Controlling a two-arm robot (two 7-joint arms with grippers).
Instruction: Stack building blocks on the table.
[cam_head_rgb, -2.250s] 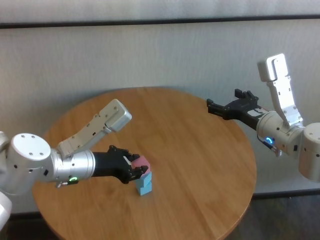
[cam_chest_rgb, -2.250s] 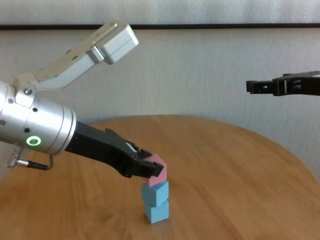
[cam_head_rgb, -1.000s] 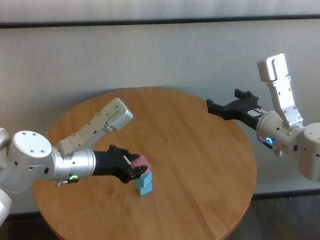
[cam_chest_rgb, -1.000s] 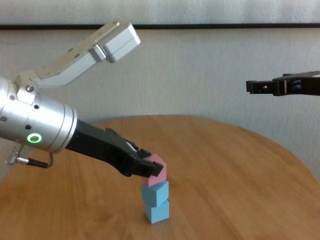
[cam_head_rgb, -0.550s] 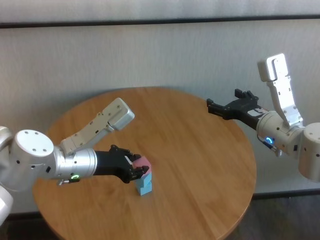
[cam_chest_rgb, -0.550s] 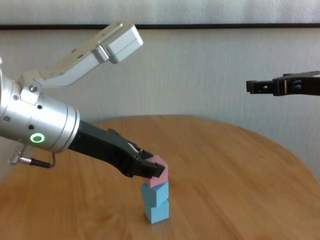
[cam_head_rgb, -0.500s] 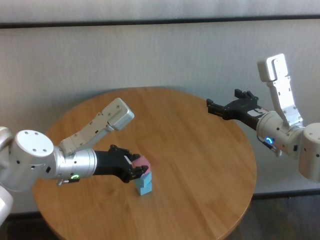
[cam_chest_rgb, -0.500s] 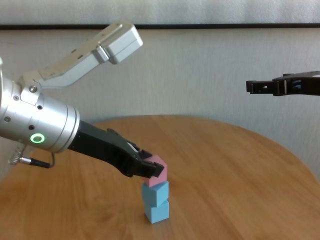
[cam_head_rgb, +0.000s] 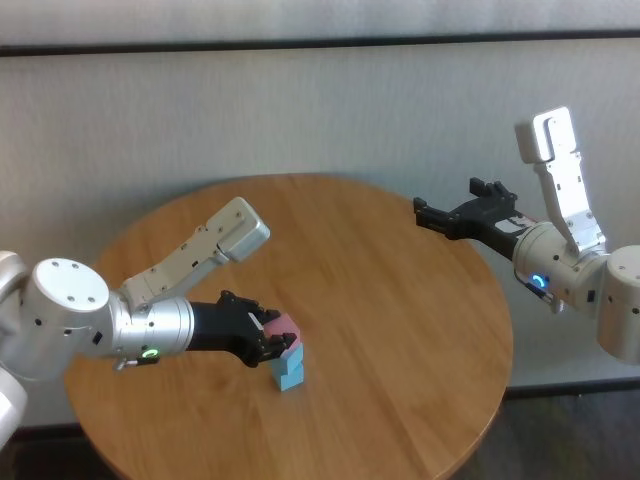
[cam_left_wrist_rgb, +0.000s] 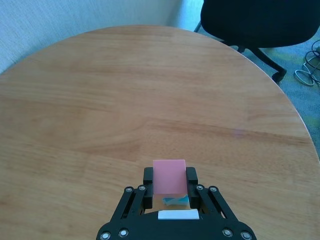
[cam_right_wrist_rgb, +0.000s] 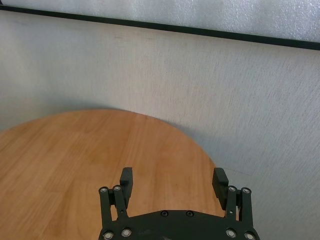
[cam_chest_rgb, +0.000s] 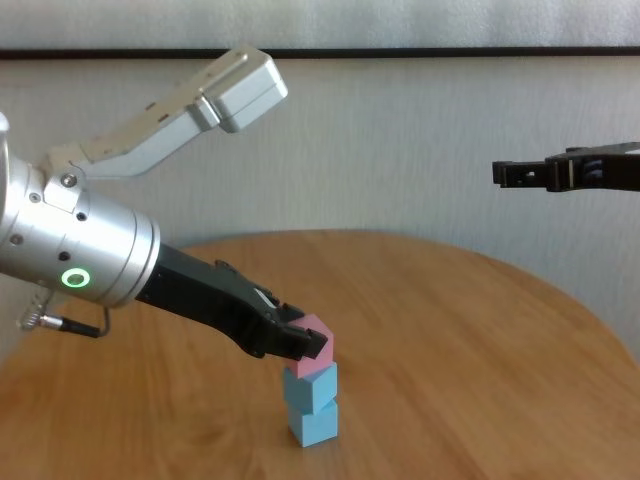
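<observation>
Two light blue building blocks stand stacked near the front of the round wooden table (cam_head_rgb: 400, 320), the upper one (cam_chest_rgb: 312, 385) on the lower one (cam_chest_rgb: 314, 423). A pink block (cam_chest_rgb: 320, 333) sits right on top of the upper blue one, slightly off to the left, and I cannot tell whether they touch. My left gripper (cam_chest_rgb: 305, 342) is just opening around the pink block (cam_left_wrist_rgb: 169, 176), one finger on each side. In the left wrist view only a sliver of blue (cam_left_wrist_rgb: 175, 200) shows below the pink block. My right gripper (cam_head_rgb: 448, 198) hovers open and empty above the table's far right edge.
A textured wall runs close behind the table. Beyond the table's edge, a black office chair (cam_left_wrist_rgb: 255, 20) stands on the carpet beside some cables (cam_left_wrist_rgb: 307, 75). Bare wood (cam_chest_rgb: 480, 380) lies to the right of the stack.
The left arm has shifted very slightly and the pink block sits a touch lower over the stack, still in the gripper. The right arm has not moved.
</observation>
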